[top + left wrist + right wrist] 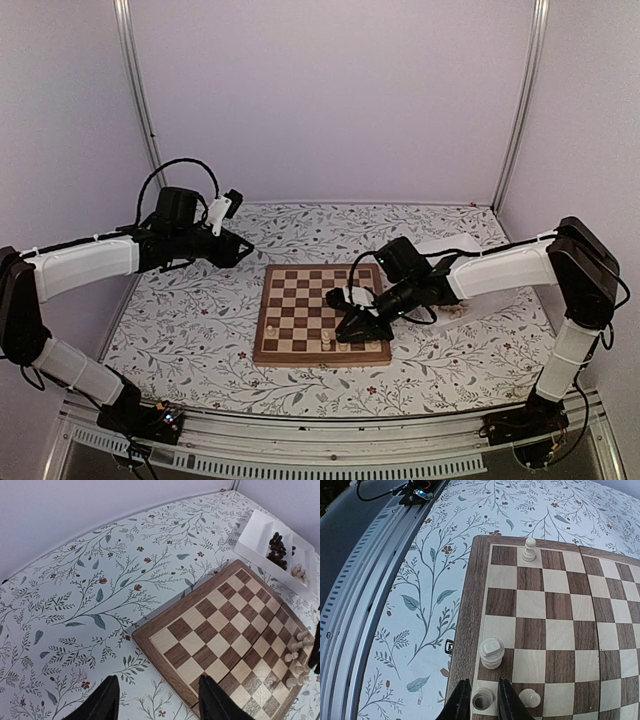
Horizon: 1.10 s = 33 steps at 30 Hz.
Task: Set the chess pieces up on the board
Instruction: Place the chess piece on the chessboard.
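The board [322,312] lies in the middle of the table. My right gripper [483,681] is low over its near right part. Its fingers flank a cream rook-like chess piece [483,700] standing on the near edge row, two squares in from the right corner, with a thin gap on each side, so the gripper is open. A taller cream piece [491,653] stands one square along, a cream pawn [529,697] beside the fingers, and another pawn [529,549] far down the edge row. My left gripper [157,680] hovers open and empty over the cloth, just beyond the board's far left corner.
A white partitioned tray [260,530] sits right of the board, holding dark pieces [277,547] and cream pieces [299,571]. A flowered cloth [190,320] covers the table. A metal rail [365,605] runs along the near edge. Walls enclose the back and sides.
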Tool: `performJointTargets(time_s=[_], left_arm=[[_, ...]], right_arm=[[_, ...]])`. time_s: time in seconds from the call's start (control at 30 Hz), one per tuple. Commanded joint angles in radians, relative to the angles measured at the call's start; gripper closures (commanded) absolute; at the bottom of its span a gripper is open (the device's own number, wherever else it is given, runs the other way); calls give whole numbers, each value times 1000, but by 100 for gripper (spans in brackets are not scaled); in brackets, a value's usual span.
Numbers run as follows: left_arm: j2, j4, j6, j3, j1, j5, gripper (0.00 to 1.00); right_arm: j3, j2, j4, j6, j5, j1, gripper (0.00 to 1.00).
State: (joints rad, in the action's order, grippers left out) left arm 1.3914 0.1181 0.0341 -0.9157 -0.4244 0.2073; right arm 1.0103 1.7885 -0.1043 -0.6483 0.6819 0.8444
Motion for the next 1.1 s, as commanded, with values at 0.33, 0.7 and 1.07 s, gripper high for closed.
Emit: performJointTargets(time_s=[0.33, 0.7, 1.07], left_arm=[[-15, 8, 9, -26, 13, 21, 44], [-19, 11, 8, -28, 13, 28, 44], [-22, 12, 8, -28, 13, 33, 43]], right_arm=[[35, 59, -82, -25, -14, 8, 76], [41, 61, -65, -5, -41, 7, 83], [56, 75, -67, 15, -52, 8, 82]])
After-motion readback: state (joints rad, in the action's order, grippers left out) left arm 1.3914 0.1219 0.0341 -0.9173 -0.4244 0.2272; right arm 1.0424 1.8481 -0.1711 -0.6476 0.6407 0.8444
